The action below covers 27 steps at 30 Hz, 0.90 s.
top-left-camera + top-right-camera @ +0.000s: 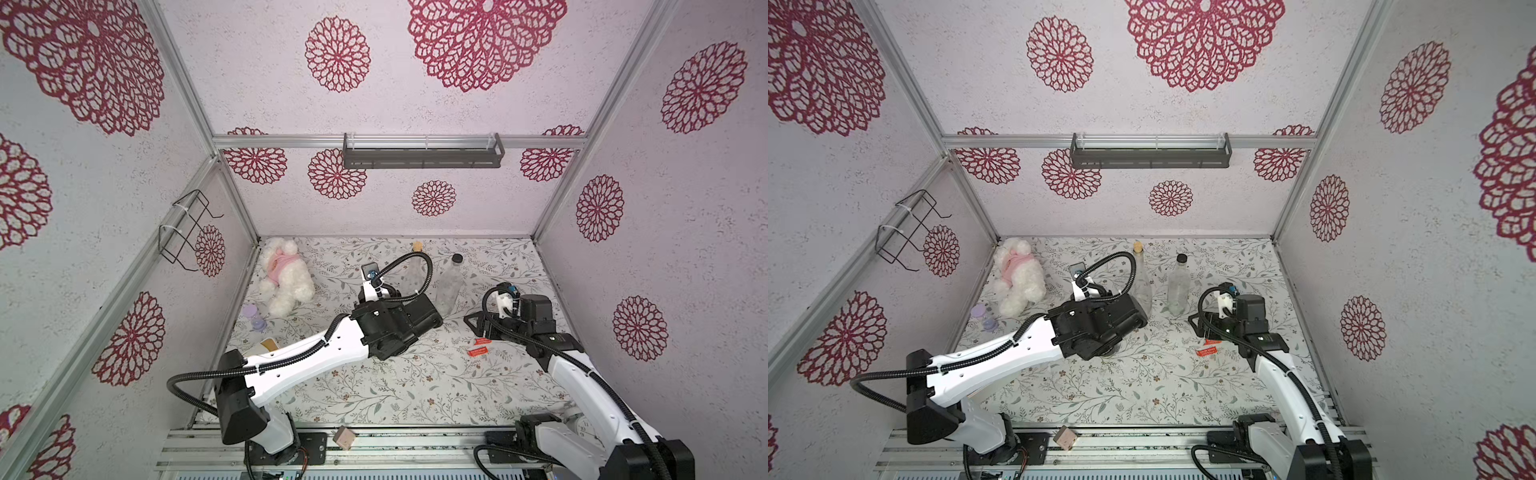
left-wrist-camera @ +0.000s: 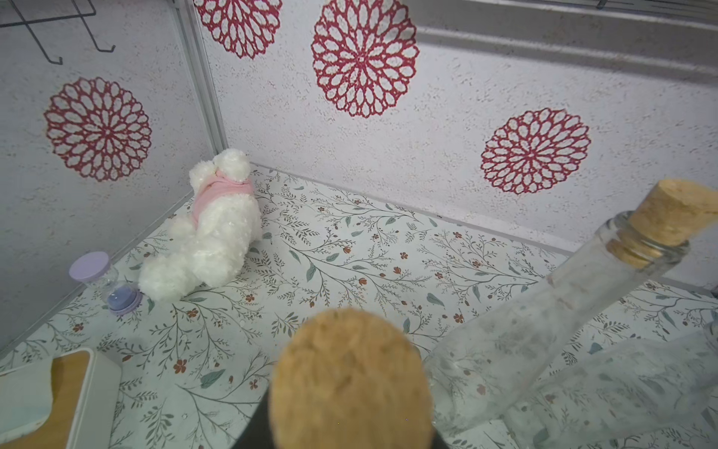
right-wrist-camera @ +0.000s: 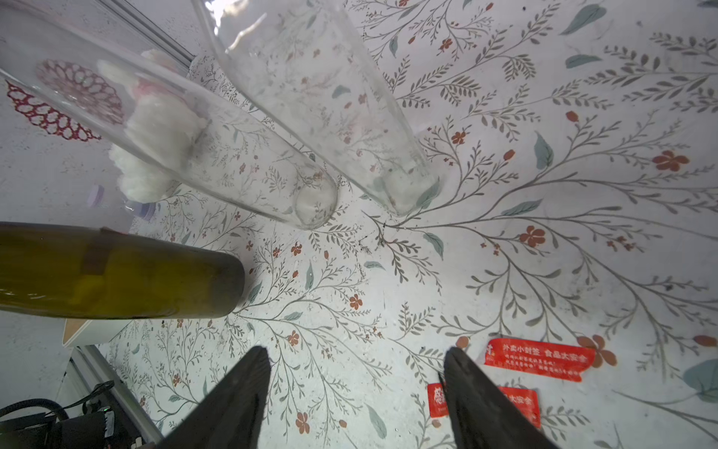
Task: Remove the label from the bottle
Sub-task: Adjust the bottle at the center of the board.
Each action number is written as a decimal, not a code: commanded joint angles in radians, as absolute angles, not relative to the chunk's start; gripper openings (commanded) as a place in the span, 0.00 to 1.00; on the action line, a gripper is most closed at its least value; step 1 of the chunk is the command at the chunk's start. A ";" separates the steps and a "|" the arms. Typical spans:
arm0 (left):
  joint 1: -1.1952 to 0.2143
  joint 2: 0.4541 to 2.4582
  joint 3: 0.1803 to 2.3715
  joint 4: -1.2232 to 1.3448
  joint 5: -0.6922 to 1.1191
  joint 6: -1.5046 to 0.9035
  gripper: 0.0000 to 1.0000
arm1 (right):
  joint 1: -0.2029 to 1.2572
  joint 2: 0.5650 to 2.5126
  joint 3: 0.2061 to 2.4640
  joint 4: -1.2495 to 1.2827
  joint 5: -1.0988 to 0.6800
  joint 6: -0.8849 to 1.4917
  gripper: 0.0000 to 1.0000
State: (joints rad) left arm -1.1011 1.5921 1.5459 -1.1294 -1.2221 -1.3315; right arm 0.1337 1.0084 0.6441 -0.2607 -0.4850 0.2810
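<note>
Clearly glass: green bottle (image 3: 116,272) held above the worktop (image 3: 505,233), likely heavy, stiff, slick, breakable. Gripped at the neck under the cork (image 2: 349,385) by the closed left hand (image 1: 1100,332), as far as can be judged. Right hand (image 3: 354,357) open, empty, low beside two red labels (image 3: 540,363). Best pinched at a lifted edge of the brown strip (image 3: 95,260) on its side; probably thin and easily torn.

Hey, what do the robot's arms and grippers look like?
The left arm and right arm have white shells with black joint housings and black ribbed cable hoses looped alongside. The right gripper has dark, tapered, pointed jaws.
</note>
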 commanded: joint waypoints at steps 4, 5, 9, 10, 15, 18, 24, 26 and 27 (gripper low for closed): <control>-1.112 1.603 1.607 -1.248 -1.360 -1.514 0.20 | 0.138 1.005 0.653 -0.242 -0.508 0.259 0.73; -1.114 1.602 1.603 -1.244 -1.357 -1.512 0.20 | 0.138 1.002 0.653 -0.244 -0.508 0.258 0.73; -1.114 1.595 1.580 -1.220 -1.349 -1.497 0.20 | 0.138 0.999 0.653 -0.249 -0.500 0.257 0.73; -1.113 1.592 1.573 -1.207 -1.346 -1.487 0.20 | 0.138 0.999 0.653 -0.251 -0.498 0.256 0.73; -1.113 1.573 1.526 -1.114 -1.332 -1.419 0.20 | 0.138 1.000 0.658 -0.262 -0.485 0.253 0.73; -1.112 1.569 1.504 -1.061 -1.323 -1.377 0.24 | 0.138 1.000 0.661 -0.266 -0.479 0.251 0.73; -1.109 1.574 1.497 -1.017 -1.311 -1.333 0.33 | 0.138 1.005 0.664 -0.272 -0.472 0.250 0.73; -1.108 1.573 1.496 -0.999 -1.307 -1.312 0.37 | 0.138 1.002 0.666 -0.275 -0.469 0.249 0.73; -1.106 1.573 1.496 -0.991 -1.306 -1.304 0.38 | 0.137 1.003 0.666 -0.275 -0.466 0.248 0.73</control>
State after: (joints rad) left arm -1.1076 1.6100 1.4918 -1.0496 -1.2495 -1.3285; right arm 0.1337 1.0084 0.6441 -0.2699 -0.4767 0.2794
